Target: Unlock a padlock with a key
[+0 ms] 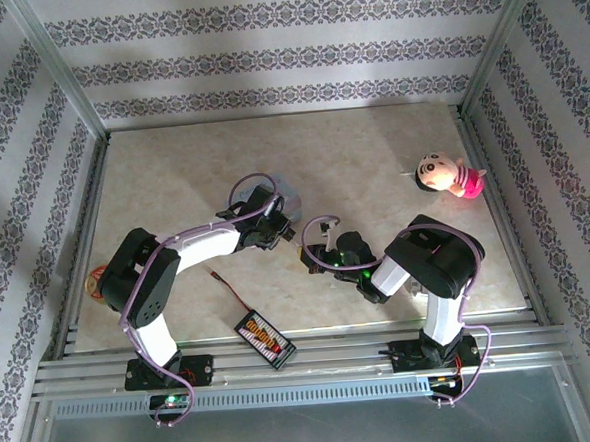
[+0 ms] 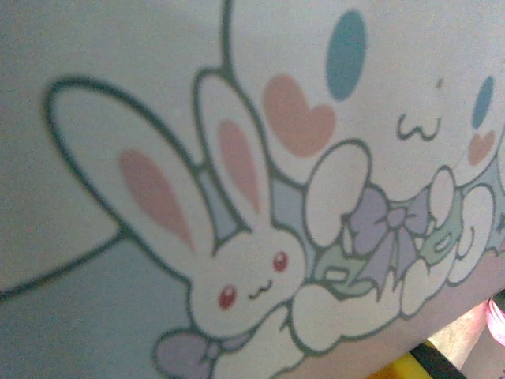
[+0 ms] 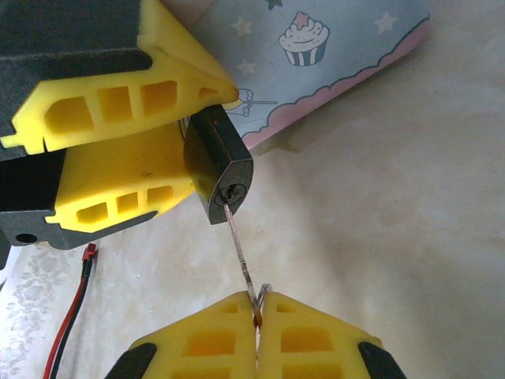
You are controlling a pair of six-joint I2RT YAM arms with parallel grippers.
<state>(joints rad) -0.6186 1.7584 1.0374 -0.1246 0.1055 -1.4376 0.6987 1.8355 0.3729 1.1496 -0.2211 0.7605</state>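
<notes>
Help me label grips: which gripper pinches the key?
The right gripper, at the bottom of its wrist view, pinches the key; the left gripper clamps the padlock.

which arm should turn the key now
Right. The right pincer is shut on the key, whose tip meets the padlock keyhole. The left pincer grips the padlock body, so it probably suits steadying the lock.

Free: bare table [image 1: 361, 157] on far side, beyond both arms | Blocked: cartoon tin [image 3: 331, 71] just beside padlock [image 3: 219, 170]; doll [image 1: 448, 177] far right; black board [image 1: 263, 338] near front
</notes>
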